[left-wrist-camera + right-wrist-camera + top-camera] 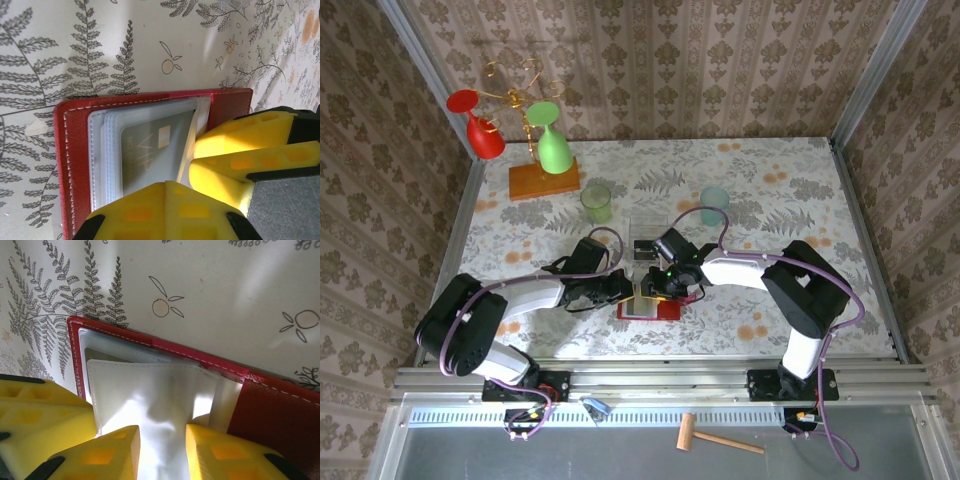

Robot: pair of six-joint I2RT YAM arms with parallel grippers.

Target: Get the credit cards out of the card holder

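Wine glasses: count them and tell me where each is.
2. The red one hangs left on the rack, the green one right; none seems hidden.

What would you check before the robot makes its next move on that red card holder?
1. Card holder lying open on the table: ok.
2. Left end effector shut, over the holder's pockets: ok.
3. Right end effector part open around a clear pocket: ok, the plastic is bunched up in it.
4. A card inside that grip: cannot tell.
5. Grey card out of its pocket: not ok, it sits inside.
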